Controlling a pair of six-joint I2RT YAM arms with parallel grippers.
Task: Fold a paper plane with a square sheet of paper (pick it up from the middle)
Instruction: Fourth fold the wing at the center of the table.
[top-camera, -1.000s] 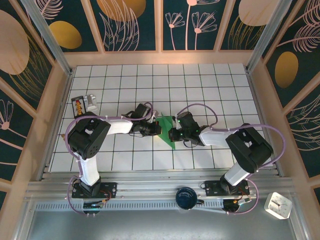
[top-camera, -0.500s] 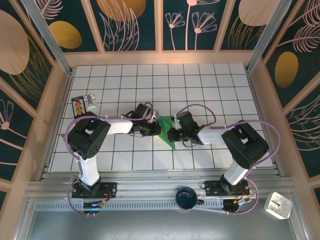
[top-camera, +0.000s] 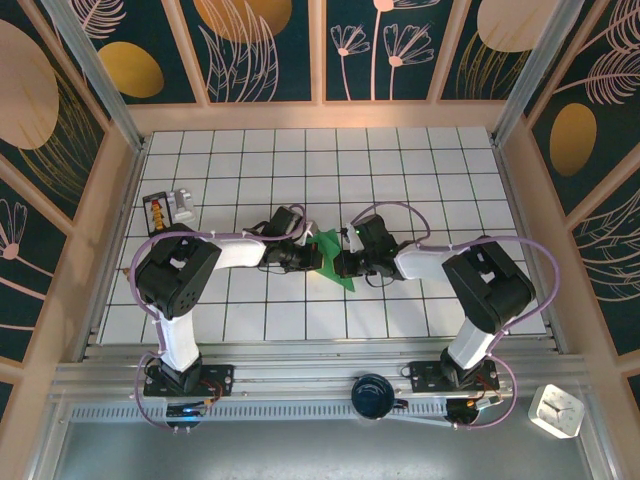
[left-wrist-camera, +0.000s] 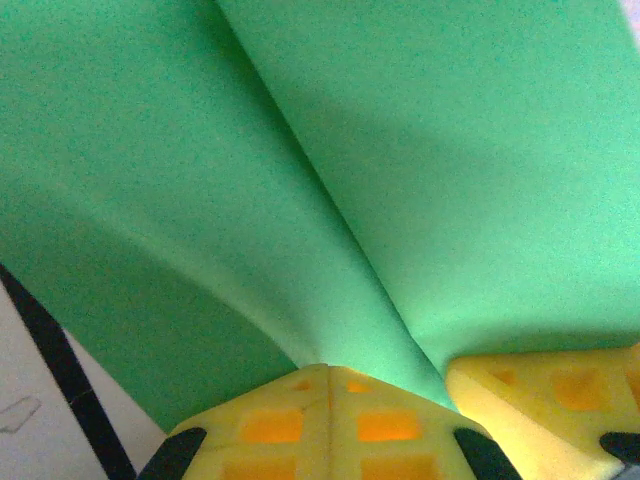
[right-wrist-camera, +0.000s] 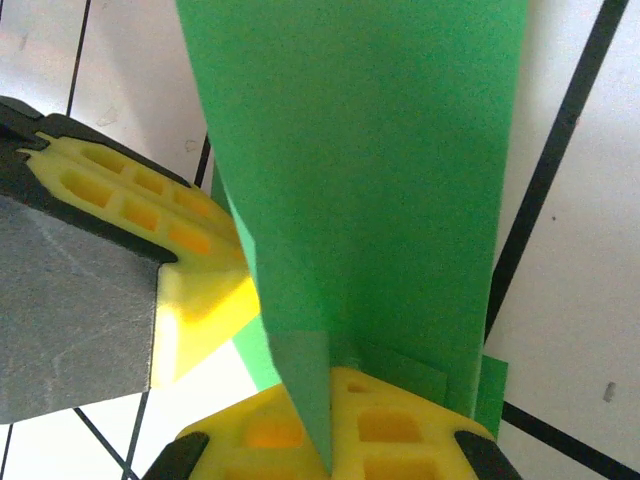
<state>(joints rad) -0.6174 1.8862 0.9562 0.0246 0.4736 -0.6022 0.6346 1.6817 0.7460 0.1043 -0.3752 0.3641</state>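
- The square sheet of paper (top-camera: 344, 279), creased and standing on edge, sits mid-bench (top-camera: 300, 320); its near tip has drawn slightly farther in
- The left tool (top-camera: 318, 258) is clamped on the sheet's left side and the right tool (top-camera: 338, 265) is pinched on its right, their pads almost meeting
- The right tool has edged far and left, which I judge tightens the fold
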